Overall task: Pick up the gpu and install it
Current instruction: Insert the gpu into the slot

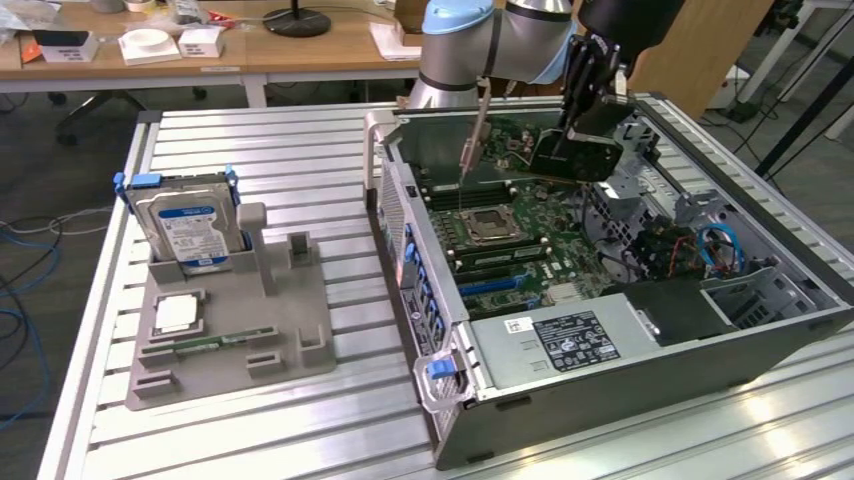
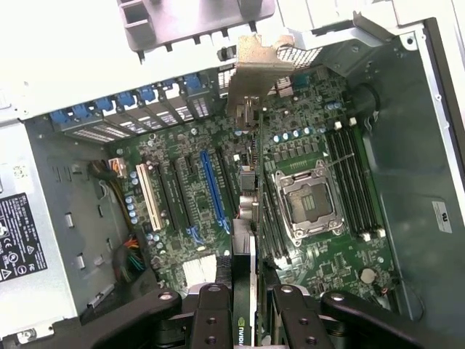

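Gripper (image 2: pixel 247 309) clamped on the gpu (image 1: pixel 567 158); I see it edge-on above the motherboard (image 2: pixel 312 145), long axis parallel to the blue slot (image 2: pixel 215 190), silver bracket (image 2: pixel 256 69) toward the case's rear wall (image 2: pixel 94 132)

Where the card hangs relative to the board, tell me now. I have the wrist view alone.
Observer: The gpu, clamped in the hand, is held up near the rim of the open case, well above the motherboard and not seated.
Operator: Report what stands on the table outside the case.
Observer: On the table, a grey holder sits to the exterior view's left of the case.
Operator: Say what that holder carries.
Observer: A blue-labelled hard drive stands upright in it.
Operator: Anything else there, name it.
Observer: A narrow green memory stick lies flat in one of its slots.
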Controlling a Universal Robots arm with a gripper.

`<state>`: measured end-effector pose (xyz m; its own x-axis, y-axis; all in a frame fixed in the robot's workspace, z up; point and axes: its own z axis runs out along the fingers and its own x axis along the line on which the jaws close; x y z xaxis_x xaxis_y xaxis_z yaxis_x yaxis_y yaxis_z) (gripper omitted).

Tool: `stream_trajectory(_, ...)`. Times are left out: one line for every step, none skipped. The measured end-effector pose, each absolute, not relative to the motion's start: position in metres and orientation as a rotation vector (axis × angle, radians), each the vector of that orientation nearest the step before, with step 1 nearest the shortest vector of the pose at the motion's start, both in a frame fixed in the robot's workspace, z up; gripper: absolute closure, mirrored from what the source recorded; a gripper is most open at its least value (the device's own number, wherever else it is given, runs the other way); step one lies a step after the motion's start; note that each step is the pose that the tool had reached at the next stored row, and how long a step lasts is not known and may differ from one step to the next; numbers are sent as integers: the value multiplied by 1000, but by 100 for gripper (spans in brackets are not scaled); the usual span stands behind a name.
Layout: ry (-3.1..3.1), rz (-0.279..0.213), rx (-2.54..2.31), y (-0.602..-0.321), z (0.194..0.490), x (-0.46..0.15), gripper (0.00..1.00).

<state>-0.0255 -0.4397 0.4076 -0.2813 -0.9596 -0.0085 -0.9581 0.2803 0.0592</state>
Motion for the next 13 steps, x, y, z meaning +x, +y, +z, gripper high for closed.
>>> stream_trajectory(-2487, -82, 1870, -440, 408, -25, 74)
stream_trajectory(-2484, -82, 1874, -440, 408, -25, 74)
stream_trajectory(-2481, -81, 1878, -440, 408, -25, 74)
stream_trajectory(-2478, -81, 1882, -440, 408, -25, 74)
stream_trajectory(-2475, -81, 1885, -440, 408, -25, 74)
stream_trajectory(-2472, -81, 1889, -440, 408, -25, 74)
stream_trajectory(-2469, -81, 1893, -440, 408, -25, 74)
stream_trajectory(-2466, -81, 1896, -440, 408, -25, 74)
stream_trajectory(-2463, -81, 1900, -440, 408, -25, 74)
stream_trajectory(-2461, -81, 1904, -440, 408, -25, 74)
stream_trajectory(-2458, -81, 1907, -440, 408, -25, 74)
stream_trajectory(-2455, -81, 1910, -440, 408, -25, 74)
stream_trajectory(-2452, -81, 1914, -440, 408, -25, 74)
